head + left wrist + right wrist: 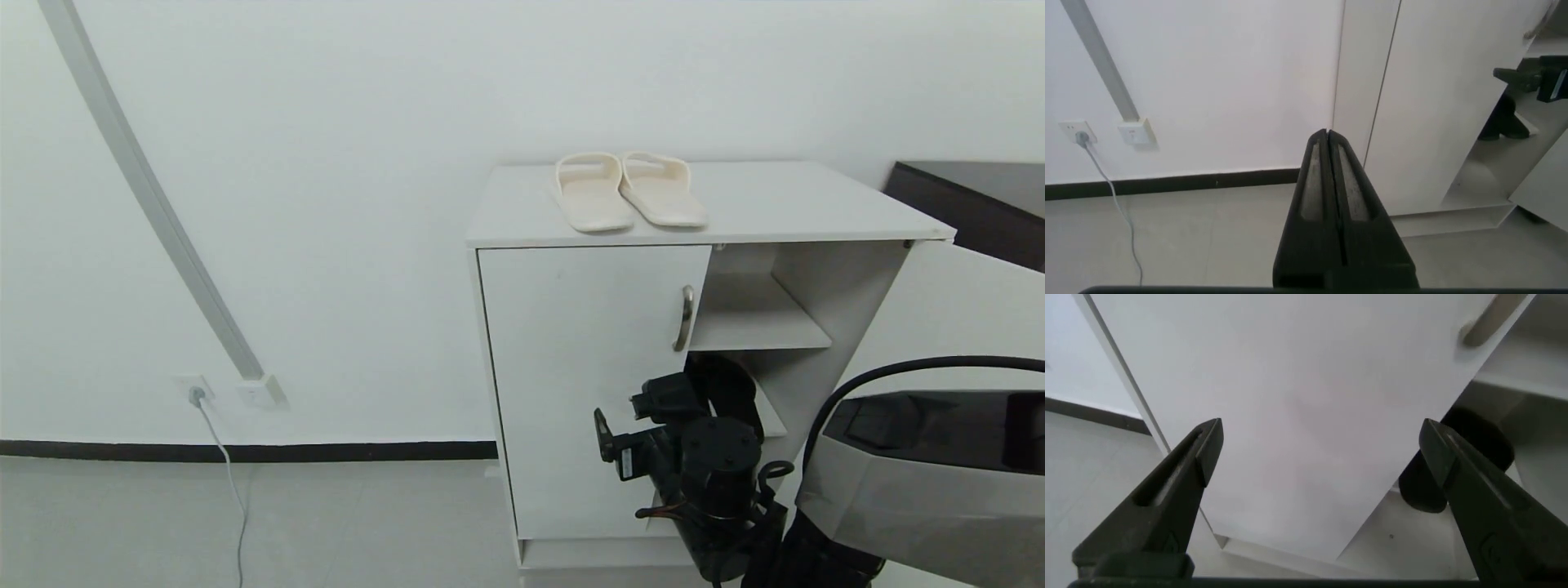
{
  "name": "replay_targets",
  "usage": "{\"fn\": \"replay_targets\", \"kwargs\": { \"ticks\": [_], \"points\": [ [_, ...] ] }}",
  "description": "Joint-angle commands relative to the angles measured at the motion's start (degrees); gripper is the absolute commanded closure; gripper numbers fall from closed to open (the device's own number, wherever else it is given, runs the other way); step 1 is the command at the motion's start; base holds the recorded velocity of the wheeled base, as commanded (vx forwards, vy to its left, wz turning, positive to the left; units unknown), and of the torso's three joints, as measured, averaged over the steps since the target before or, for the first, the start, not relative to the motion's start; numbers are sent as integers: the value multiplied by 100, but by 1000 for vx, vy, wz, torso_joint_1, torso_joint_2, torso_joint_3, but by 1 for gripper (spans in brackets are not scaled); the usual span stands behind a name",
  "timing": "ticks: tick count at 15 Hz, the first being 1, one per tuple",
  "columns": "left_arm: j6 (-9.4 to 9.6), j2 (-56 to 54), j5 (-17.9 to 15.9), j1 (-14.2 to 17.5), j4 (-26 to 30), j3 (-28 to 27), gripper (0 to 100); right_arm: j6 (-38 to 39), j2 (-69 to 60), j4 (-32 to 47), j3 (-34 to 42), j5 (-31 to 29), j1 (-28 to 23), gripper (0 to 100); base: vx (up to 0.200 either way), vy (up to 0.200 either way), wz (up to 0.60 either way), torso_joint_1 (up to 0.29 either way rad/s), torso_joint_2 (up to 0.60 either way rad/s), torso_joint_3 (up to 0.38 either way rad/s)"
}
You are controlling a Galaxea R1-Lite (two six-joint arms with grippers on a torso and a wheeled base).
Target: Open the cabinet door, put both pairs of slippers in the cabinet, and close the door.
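A white cabinet (735,204) stands against the wall. Its left door (588,384) is closed and has a metal handle (684,318). The right door (963,318) is swung wide open. A pair of cream slippers (629,192) lies on the cabinet top. Inside, on the lower shelf, sits a dark shape (1458,461) that looks like black slippers (731,380), partly hidden by my arm. My right gripper (1323,433) is open, empty, low in front of the closed door (1315,416). My left gripper (1328,139) is shut on nothing, out to the cabinet's left above the floor.
A wall socket with a plugged-in cable (196,396) and a slanted grey conduit (139,180) are on the wall to the left. Dark furniture (971,200) stands behind the open door. Bare floor (245,523) stretches left of the cabinet.
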Motion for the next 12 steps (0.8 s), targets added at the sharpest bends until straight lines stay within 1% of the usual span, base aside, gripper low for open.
{"fn": "replay_targets", "kwargs": {
  "ticks": [1, 7, 12],
  "points": [
    [-2, 7, 3, 0, 0, 1, 100, -3, 7, -6, 8, -1, 0, 0, 0, 0, 0, 159, -481, -315],
    [-2, 7, -6, 0, 0, 1, 100, -3, 7, -6, 17, -1, 9, 0, 0, 0, 0, 185, -495, -308],
    [-2, 7, -6, 0, 0, 1, 100, -3, 7, -6, 43, -1, 9, 0, 0, 0, 0, 222, -534, -315]
  ]
}}
